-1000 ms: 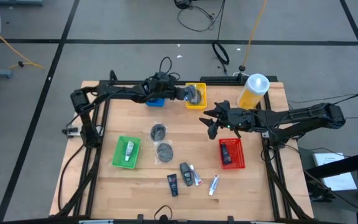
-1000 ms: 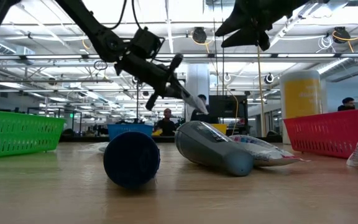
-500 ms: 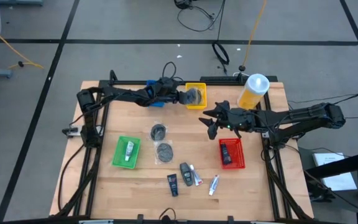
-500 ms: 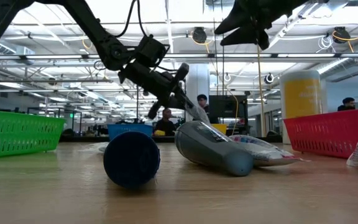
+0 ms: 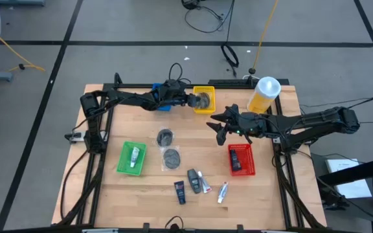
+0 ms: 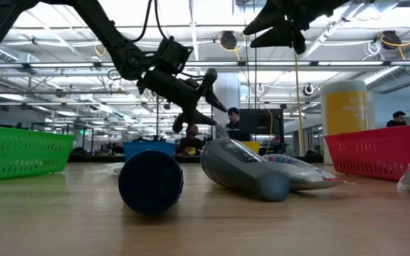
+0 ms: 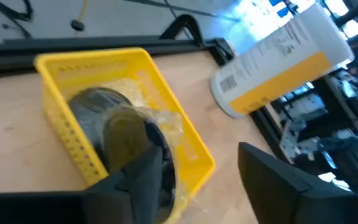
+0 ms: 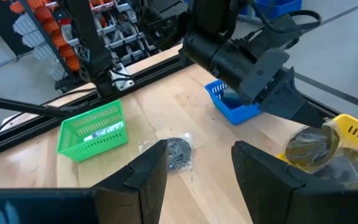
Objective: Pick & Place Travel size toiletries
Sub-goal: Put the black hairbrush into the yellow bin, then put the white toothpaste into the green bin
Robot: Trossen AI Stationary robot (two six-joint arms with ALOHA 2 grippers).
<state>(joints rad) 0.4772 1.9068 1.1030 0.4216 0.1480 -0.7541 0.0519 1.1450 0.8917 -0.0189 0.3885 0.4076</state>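
While the left gripper (image 5: 192, 99) hangs over the yellow tray (image 5: 210, 107), jaws apart | wrapped grey disc (image 7: 114, 118) lies in that tray | right gripper (image 5: 218, 126) mid-bench, jaws apart, empty.

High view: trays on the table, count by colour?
blue tray: 1
yellow tray: 1
green tray: 1
red tray: 1
Total: 4
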